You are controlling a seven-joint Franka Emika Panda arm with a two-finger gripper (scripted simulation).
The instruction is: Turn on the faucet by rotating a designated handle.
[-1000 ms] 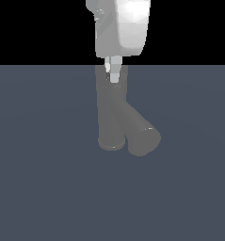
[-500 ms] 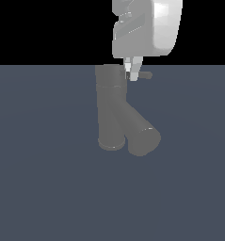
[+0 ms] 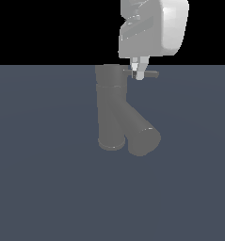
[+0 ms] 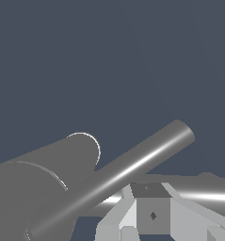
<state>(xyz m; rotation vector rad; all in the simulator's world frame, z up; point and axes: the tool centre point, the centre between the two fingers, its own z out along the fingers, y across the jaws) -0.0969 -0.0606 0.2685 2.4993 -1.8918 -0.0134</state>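
Note:
The grey faucet (image 3: 110, 110) stands upright, and its thick slanted spout (image 3: 140, 134) branches toward the exterior view's right. The thin handle (image 3: 151, 74) sticks out sideways from the column's top. My gripper (image 3: 138, 73) hangs from above with its fingers close together, about midway along the handle. It holds nothing. In the wrist view the column (image 4: 43, 188) and spout (image 4: 175, 139) run away from the camera. The bright handle (image 4: 208, 192) crosses just behind my fingertips (image 4: 132, 219). I cannot tell whether they touch it.
The faucet stands on a flat dark blue-grey floor (image 3: 48, 188) that fills the lower part of the exterior view. The background above it is black. No other objects show.
My gripper has moved from above the column's top toward the exterior view's right and now sits at the handle. The faucet's body has not visibly moved, but the handle has swung toward the exterior view's right.

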